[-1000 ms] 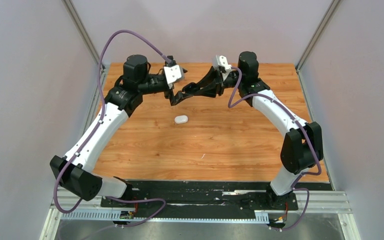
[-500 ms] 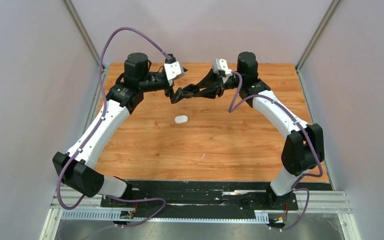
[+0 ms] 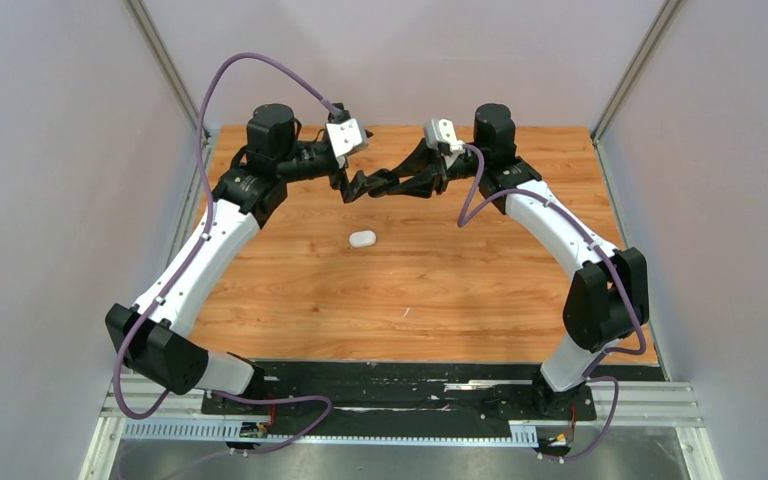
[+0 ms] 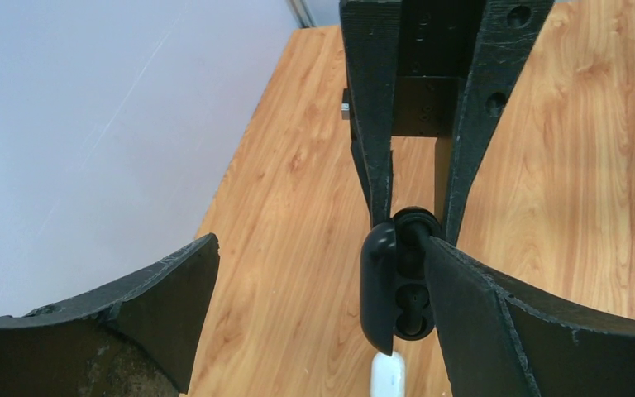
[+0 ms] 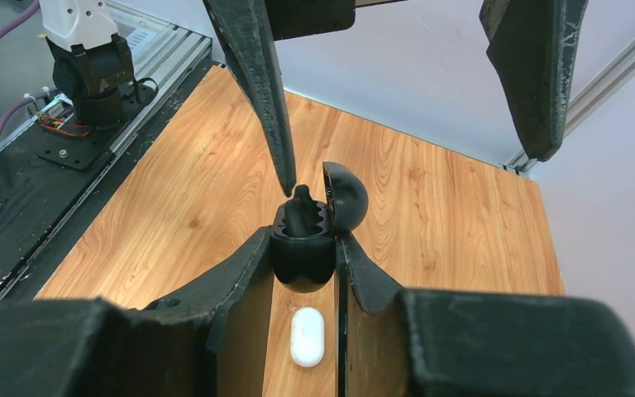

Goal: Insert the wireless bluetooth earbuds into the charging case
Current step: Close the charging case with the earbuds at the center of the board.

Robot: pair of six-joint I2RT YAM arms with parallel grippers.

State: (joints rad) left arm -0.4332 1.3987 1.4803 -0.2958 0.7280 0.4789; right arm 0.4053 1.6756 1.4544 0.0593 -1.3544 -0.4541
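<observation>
The right gripper [image 5: 302,242] pinches the glossy black oval charging case [image 4: 380,289] by its body and holds it above the wooden table [image 3: 290,290], lid hinged open, so its wells face the other arm; a small black rounded earbud [image 5: 302,201] stands proud in one well. The left gripper [image 4: 321,248] is spread wide. One fingertip sits at the bud, probably to press it home; a white oval case [image 3: 362,239] lies on the table below.
</observation>
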